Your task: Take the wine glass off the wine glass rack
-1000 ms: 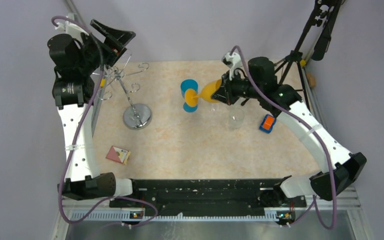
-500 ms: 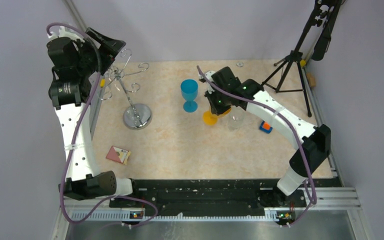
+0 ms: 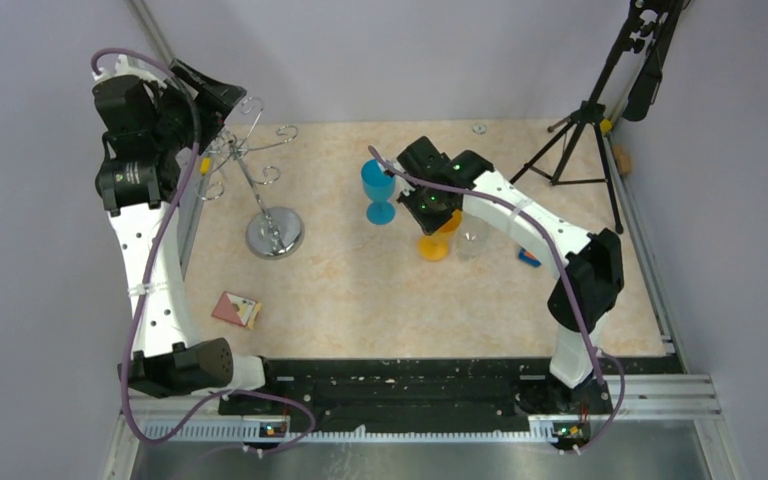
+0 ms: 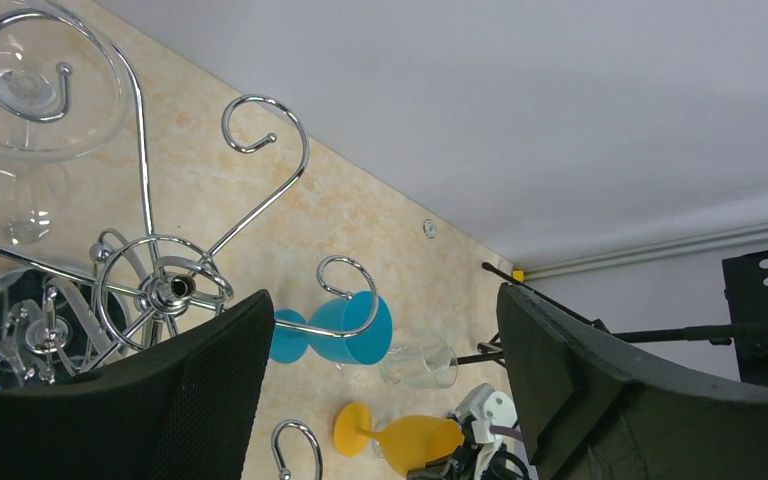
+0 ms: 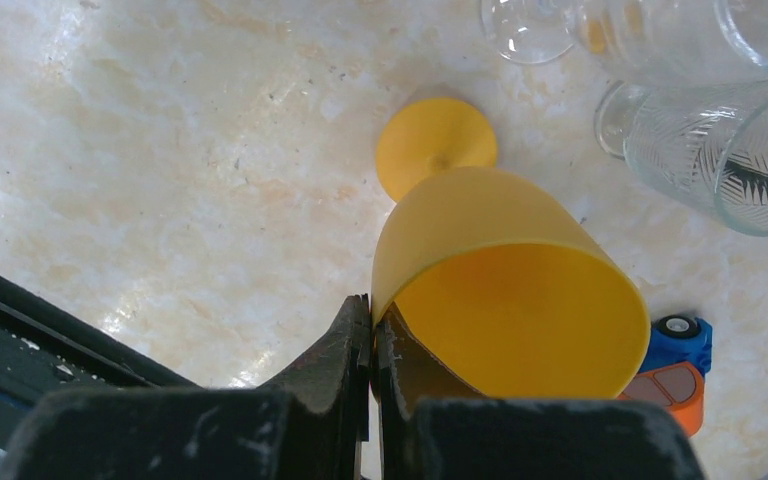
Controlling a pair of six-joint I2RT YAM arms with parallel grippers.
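Note:
The chrome wine glass rack (image 3: 275, 232) stands at the left of the table, and its hub (image 4: 170, 290) is below my left gripper. A clear wine glass (image 4: 40, 90) hangs from one loop arm. My left gripper (image 3: 210, 100) is open and empty above the rack's top (image 4: 380, 300). My right gripper (image 3: 430, 205) is shut on the rim of an orange wine glass (image 3: 438, 243), one finger inside the bowl (image 5: 372, 330). The orange glass (image 5: 500, 270) is held upright with its foot at the table; I cannot tell if it touches.
A blue wine glass (image 3: 378, 190) stands left of the orange one, and a clear glass (image 3: 473, 235) stands right of it. An orange and blue toy car (image 5: 675, 370) lies nearby. A black tripod (image 3: 580, 130) stands at the back right, and a small box (image 3: 235, 310) lies at the front left.
My right arm swung the orange glass from lying sideways by the blue glass to upright, down toward the table in front of it. My left arm moved a little down and sideways.

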